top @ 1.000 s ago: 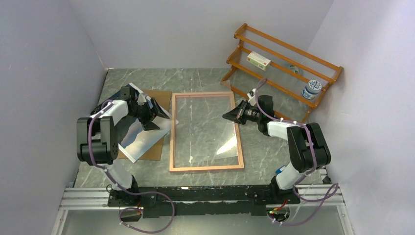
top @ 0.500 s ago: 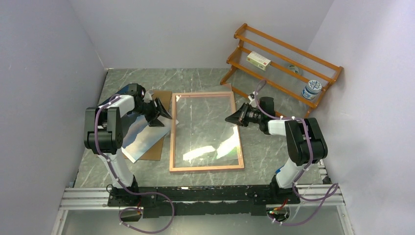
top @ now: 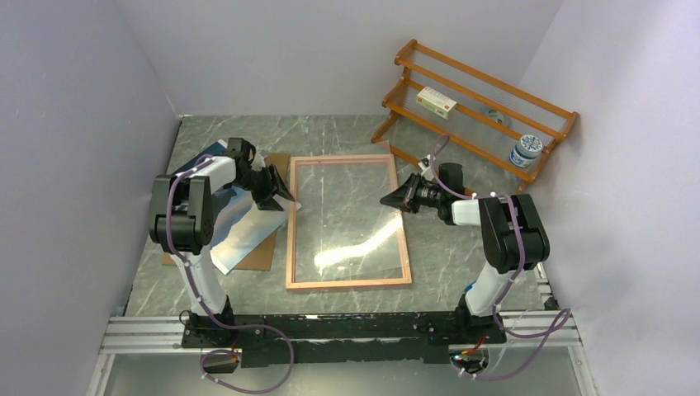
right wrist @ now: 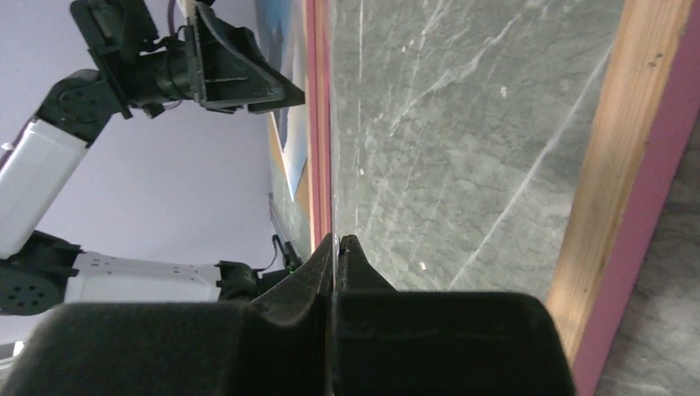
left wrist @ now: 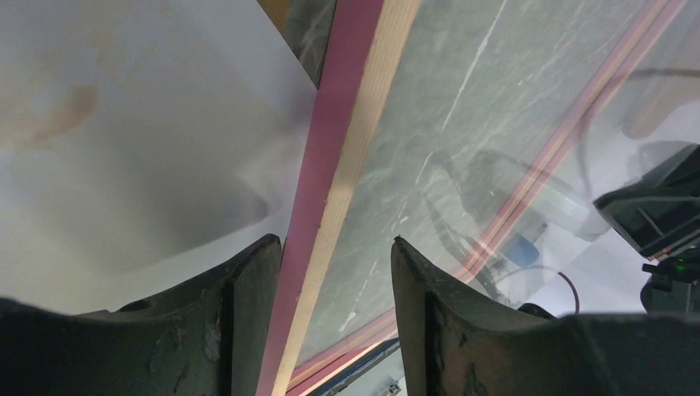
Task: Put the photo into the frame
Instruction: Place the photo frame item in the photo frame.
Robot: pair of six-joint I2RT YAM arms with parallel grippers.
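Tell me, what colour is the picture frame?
Pink and light wood-coloured; the frame shows clearest in the left wrist view.

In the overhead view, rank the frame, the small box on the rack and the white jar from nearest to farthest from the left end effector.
1. The frame: its left rail lies at the left end effector.
2. The small box: on the rack, back right.
3. The white jar: at the rack's right end, farthest.
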